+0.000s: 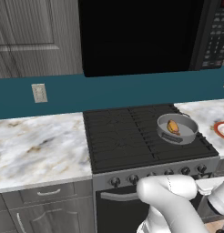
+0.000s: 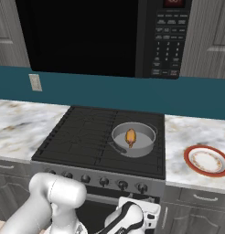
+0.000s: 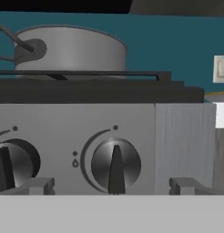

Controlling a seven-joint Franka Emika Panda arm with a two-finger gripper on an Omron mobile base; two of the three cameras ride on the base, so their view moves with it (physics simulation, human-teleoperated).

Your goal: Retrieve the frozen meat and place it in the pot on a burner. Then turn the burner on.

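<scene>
The grey pot (image 1: pixel 187 132) (image 2: pixel 144 142) stands on a right-hand burner (image 2: pixel 146 161) of the dark cooktop, and the orange-brown frozen meat (image 1: pixel 173 127) (image 2: pixel 131 137) lies inside it. In the hand view the pot (image 3: pixel 70 50) rises above the stove's front panel. My gripper (image 3: pixel 111 186) is open, low in front of that panel. A round metal knob (image 3: pixel 116 164) sits level with and between the fingertips (image 3: pixel 41 185), apart from both. In the right base view my hand (image 2: pixel 141 214) hangs just below the knob row (image 2: pixel 122 184).
A second knob (image 3: pixel 9 166) sits at the left of the hand view. A red-rimmed white plate (image 2: pixel 206 160) lies on the marble counter (image 2: pixel 187 137) right of the stove. A black microwave (image 2: pixel 87 36) hangs above. The oven handle (image 1: pixel 118 195) runs under the knobs.
</scene>
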